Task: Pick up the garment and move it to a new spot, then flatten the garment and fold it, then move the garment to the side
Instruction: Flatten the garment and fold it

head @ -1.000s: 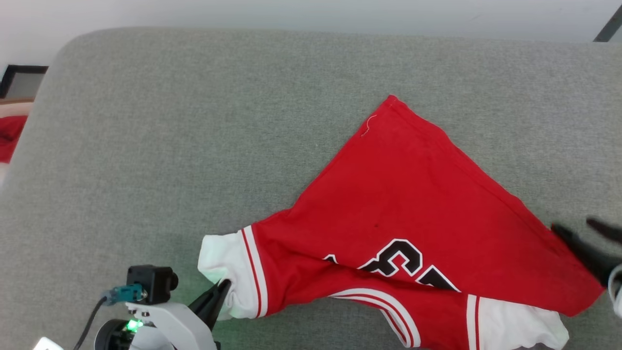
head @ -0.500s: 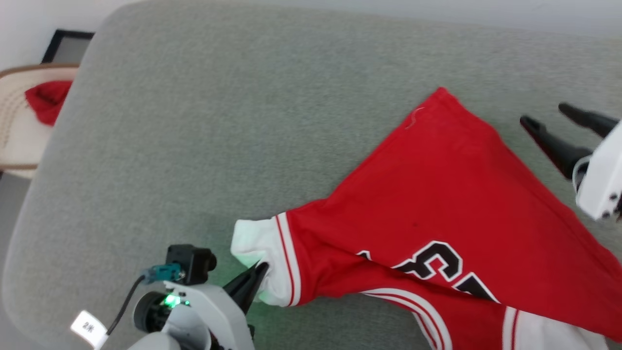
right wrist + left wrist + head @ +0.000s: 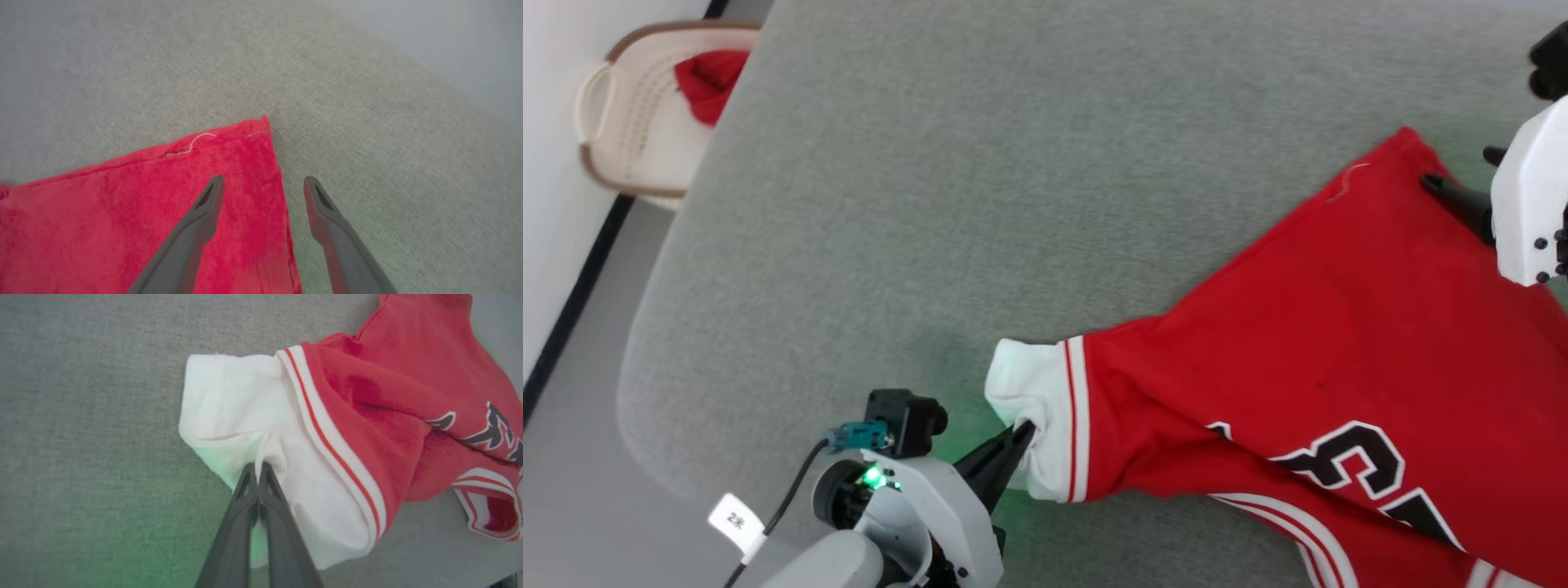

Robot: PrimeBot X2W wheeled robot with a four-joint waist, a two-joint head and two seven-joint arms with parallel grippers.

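A red jersey-style garment (image 3: 1298,343) lies on a grey padded surface (image 3: 1013,163). It spreads from the centre of the head view toward 4 o'clock, its black white-outlined print creased by a fold. Near 6 o'clock the left gripper (image 3: 258,468) has its two dark fingers pressed together, pinching the edge of the white sleeve (image 3: 1033,392). At 2 o'clock the right gripper (image 3: 264,180) is spread wide over the garment's far red corner (one finger above cloth, the other above bare padding); whether it touches cannot be told. At 10 o'clock a pale basket (image 3: 633,122) holds a small red cloth (image 3: 709,77).
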